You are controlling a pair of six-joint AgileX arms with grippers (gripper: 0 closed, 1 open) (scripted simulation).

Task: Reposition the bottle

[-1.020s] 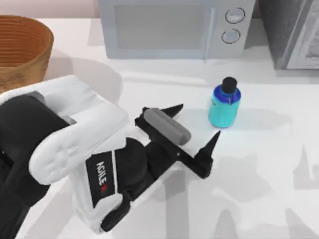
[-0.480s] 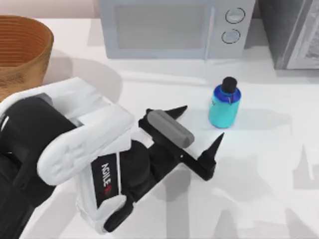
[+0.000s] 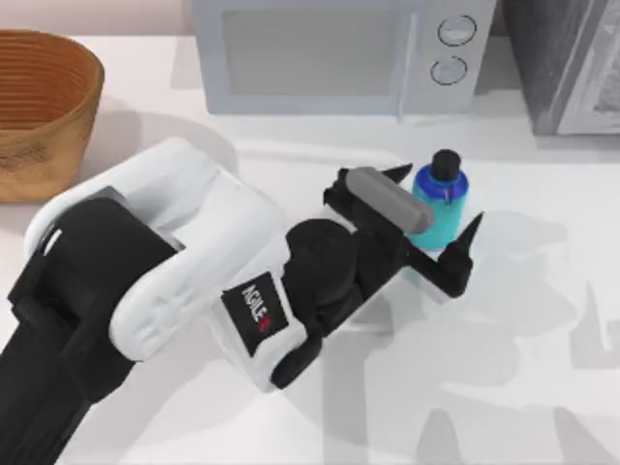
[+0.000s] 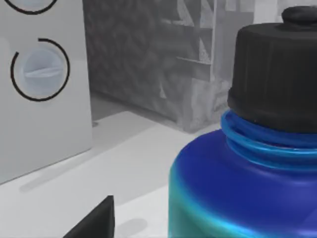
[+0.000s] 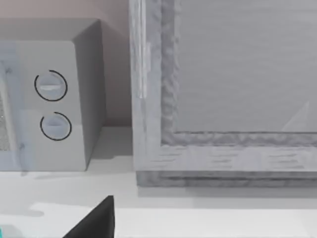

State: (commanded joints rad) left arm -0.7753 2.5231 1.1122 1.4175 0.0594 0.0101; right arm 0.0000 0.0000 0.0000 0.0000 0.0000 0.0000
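One arm is doing the work: I am watching my left gripper straddling the bottle, which is standing upright on the table in front of the microwave, toward the right of centre in the top view. Its two dark fingers are standing apart, one reaching past the bottle on the microwave side near the cap, the other pointing up on the near side, so the cyan body is sitting between them; I am reading the fingers as released, with no squeeze on the plastic yet. From the left wrist camera the bottle is looming very close, blue shoulder and black cap both large, which is telling me the palm is nearly against it. I am judging this as the end of the approach, just before the grasp. Next I am expecting to need a gentle closing on the body below the shoulder, keeping it upright, then a lift clear of the table. My right gripper is sitting parked, facing the grey framed box right of the microwave; its fingers I cannot tell. Wicker basket is sitting far left, well apart.
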